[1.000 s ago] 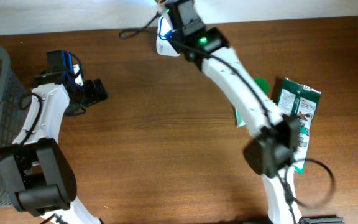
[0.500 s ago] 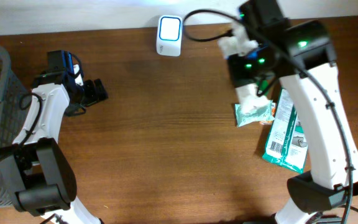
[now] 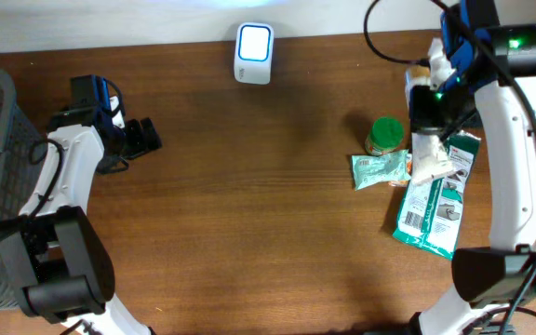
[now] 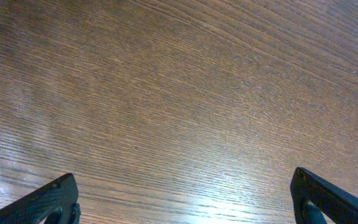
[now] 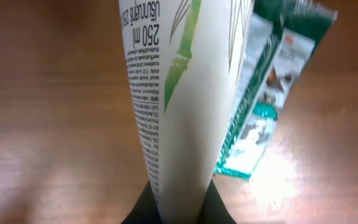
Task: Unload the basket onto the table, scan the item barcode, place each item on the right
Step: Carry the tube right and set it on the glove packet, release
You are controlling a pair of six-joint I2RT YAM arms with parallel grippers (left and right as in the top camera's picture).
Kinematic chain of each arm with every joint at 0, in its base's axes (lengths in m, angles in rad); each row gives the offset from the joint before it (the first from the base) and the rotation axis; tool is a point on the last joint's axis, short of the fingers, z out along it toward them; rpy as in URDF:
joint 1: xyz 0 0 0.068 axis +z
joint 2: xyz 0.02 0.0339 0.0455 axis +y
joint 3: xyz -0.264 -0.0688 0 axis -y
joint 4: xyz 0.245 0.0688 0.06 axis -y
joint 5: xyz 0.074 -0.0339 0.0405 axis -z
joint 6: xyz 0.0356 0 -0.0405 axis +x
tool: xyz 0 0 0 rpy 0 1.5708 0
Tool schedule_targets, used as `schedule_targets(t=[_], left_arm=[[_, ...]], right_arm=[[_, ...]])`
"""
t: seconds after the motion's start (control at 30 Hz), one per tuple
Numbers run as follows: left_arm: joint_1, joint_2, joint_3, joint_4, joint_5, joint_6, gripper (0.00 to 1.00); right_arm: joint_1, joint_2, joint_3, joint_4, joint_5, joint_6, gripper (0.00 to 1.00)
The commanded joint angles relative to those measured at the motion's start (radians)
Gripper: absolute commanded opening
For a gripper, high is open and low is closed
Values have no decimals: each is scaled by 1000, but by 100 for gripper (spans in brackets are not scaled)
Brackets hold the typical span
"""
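Right gripper (image 3: 431,110) is pinched tight on one end of the white 250 ml tube (image 5: 179,93). The tube hangs over the green pouch (image 3: 431,212) lying under it. A second ago this gripper was at the barcode scanner (image 3: 253,53), which now sits well off to its left. The green-lidded jar (image 3: 385,133) and teal packet (image 3: 380,170), just left of the tube, are now uncovered. Left gripper (image 3: 142,138) is spread wide over the bare worktop (image 4: 185,93) and hasn't moved.
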Motion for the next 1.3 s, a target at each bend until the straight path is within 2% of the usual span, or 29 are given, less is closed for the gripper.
schedule_targets(t=[0.0,0.13,0.33,0.47,0.7,0.97,1.0,1.07,1.1,1.17,1.27], left_arm=[[3,9,-3,1,11,6,99],[3,9,-3,1,11,6,99],[3,9,-3,1,11,6,99],[3,9,-3,1,11,6,99],[3,9,-3,1,11,6,99],[3,9,-3,1,11,6,99],[3,9,-3,1,10,6,99],[3,9,-3,1,11,6,99],[3,9,-3,1,10,6,99],[3,9,-3,1,11,6,99],[3,9,-3,1,10,6,99]], right_arm=[[-46,-24,-100,43,-10,8,4],[-64,-23,-194,94,-14,8,4],[-64,-23,-204,103,-13,8,4],[-64,-23,-271,144,-12,8,4],[-109,-23,-438,285,6,108,4],[-113,-23,-602,440,-14,113,4],[-113,-22,-612,449,-14,113,9],[-113,-22,-613,449,-13,113,29],[-113,-22,-613,449,-14,113,36],[-113,-22,-612,446,-14,113,40],[-113,-24,-593,420,-14,112,41]])
